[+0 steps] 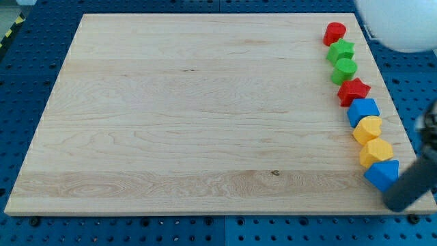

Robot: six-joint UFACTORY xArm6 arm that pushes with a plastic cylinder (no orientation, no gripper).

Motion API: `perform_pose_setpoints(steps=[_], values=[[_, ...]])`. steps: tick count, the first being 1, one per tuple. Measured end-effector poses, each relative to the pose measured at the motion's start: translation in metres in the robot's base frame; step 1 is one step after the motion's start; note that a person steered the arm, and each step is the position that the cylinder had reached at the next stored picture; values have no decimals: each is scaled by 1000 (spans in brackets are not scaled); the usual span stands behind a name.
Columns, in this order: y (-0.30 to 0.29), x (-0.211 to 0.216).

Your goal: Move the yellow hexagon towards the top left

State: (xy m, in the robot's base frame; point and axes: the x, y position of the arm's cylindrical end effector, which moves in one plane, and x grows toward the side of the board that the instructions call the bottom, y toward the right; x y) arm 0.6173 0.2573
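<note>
A pale wooden board point(205, 116) lies on a blue perforated table point(27, 82). All the blocks stand in one line along the board's right edge. From the view's top downward they are: a red round-ish block point(334, 33), a green star-shaped block point(341, 50), a green rounded block point(344, 70), a red star-shaped block point(354, 90), a blue block of angular outline point(362, 111), a yellow block whose shape is hard to make out point(368, 129), the yellow hexagon point(376, 152) and a blue block at the bottom of the row point(382, 175). Neighbours in the line touch or nearly touch.

The yellow hexagon sits near the board's lower right corner, between the other yellow block above and the blue block below.

A dark blurred rod point(410, 188) enters from the view's right edge. I cannot make out my tip itself; the rod's lower end lies just beside the bottom blue block, to the lower right of the yellow hexagon. There is no claw to open or close.
</note>
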Motion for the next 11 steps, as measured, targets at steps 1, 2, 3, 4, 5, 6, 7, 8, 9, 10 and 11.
perform_pose_setpoints(steps=[1, 2, 3, 4, 5, 6, 7, 8, 9, 10, 11], values=[[64, 0], [68, -31], [39, -57], [-11, -58], [-56, -63], [-96, -77], [-124, -104], [-156, -140], [-187, -173], [-203, -210], [-203, -249]])
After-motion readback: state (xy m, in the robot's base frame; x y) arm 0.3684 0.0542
